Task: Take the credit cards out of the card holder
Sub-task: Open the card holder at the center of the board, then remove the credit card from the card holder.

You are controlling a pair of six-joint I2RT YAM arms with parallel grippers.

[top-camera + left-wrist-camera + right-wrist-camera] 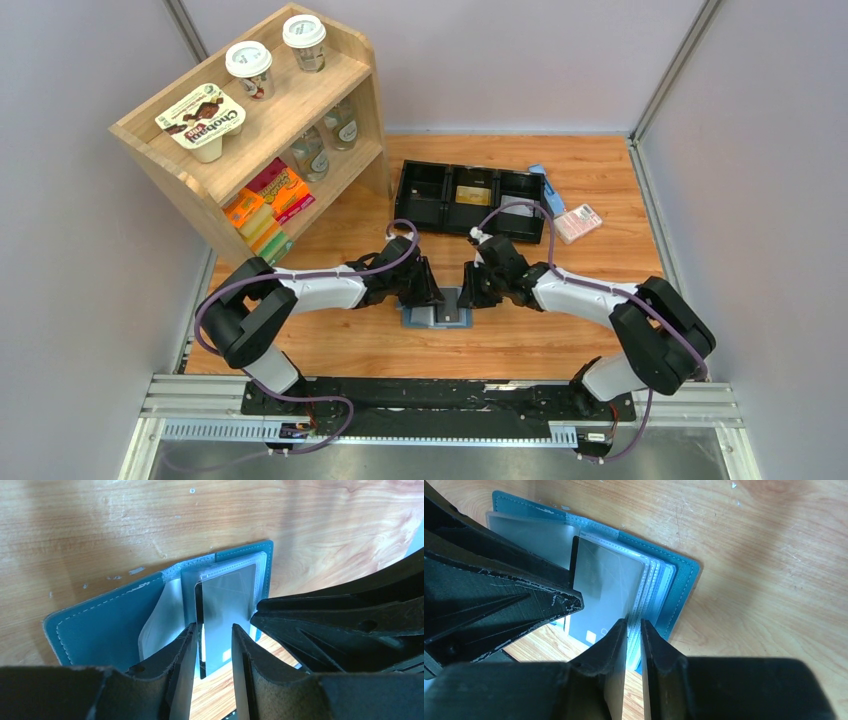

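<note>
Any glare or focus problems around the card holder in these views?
Top external: even light, sharp, but the arms hide part of the card holder. Left wrist: grey sheen on the credit card; left gripper dark and soft. Right wrist: clear sleeves mirror the light; right gripper out of focus.

A: Overhead view?
B: Fixed high behind the arm bases, looking down and forward across the whole table (520, 345), shelf (295, 100) at far left.
A: And the wrists?
B: Very close, low over the wood. Left wrist: sighting out past the left gripper (214, 627) toward the card holder (100, 630). Right wrist: past the right gripper (634, 622), facing the same card holder from the opposite side.
A: Common ground?
B: Card holder in all three: tiny at centre from above, filling both wrist frames, each also catching the opposite gripper.
</note>
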